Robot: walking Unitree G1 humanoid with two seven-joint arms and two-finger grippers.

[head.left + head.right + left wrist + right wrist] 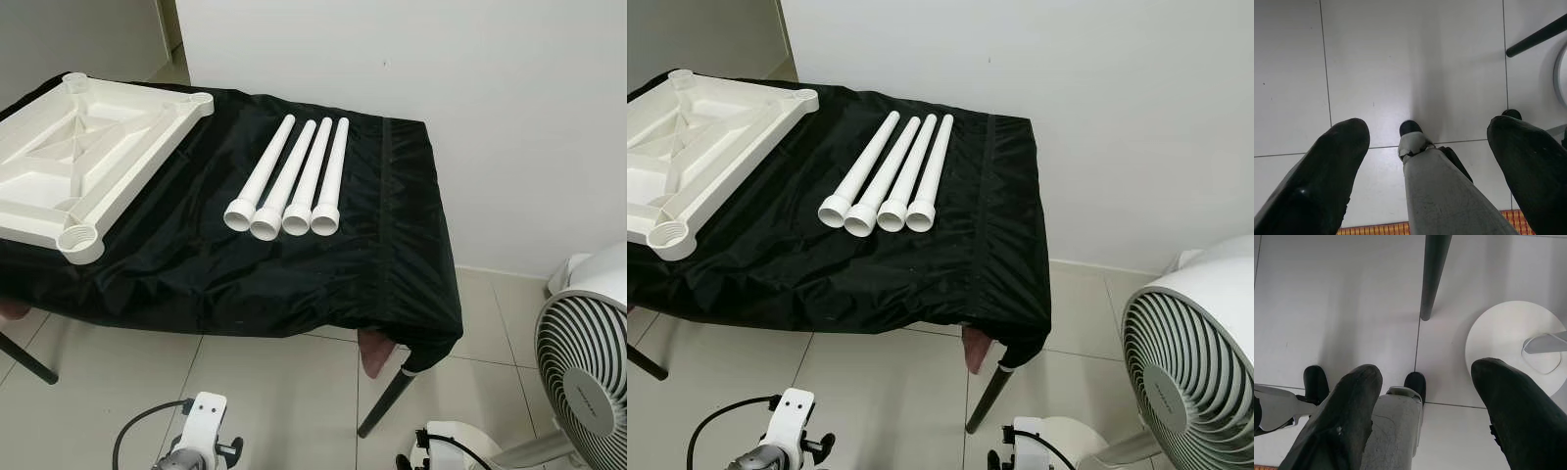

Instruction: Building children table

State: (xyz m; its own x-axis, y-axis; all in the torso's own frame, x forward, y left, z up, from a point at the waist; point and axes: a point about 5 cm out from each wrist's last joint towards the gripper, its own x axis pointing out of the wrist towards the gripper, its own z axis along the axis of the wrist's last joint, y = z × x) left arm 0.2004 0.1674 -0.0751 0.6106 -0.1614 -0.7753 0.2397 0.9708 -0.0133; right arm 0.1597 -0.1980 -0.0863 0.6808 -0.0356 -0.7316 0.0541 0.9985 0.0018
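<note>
Grippers: the left gripper (1425, 161) and the right gripper (1425, 401) hung low at the bottom edge of the eye views, each with its two black fingers spread well apart and nothing between them.
Wrist views: both looked straight down at pale floor tiles and the robot's own grey legs; the right one also took in a dark table leg (1434, 274) and the round white fan base (1508, 340).
Tabletop: the white children's tabletop (83, 147) lay upside down at the upper left of the frame on the black cloth (323, 274), ribs up, with a threaded round socket (81, 242) at its near corner.
Legs: four white legs (294, 181) lay side by side at the frame's centre, touching one another, wide ends toward the robot, well apart from the tabletop.
Fan: a white fan (588, 372) stood at the lower right, close beside the table's corner.
Step in hand: both arms hung still, not yet reaching for a first leg; nothing was assembled yet.
Doing it well: taking an outer leg would probably keep the rest from rolling; the right arm should rise clear of the fan; the leg should enter a socket straight before turning.
</note>
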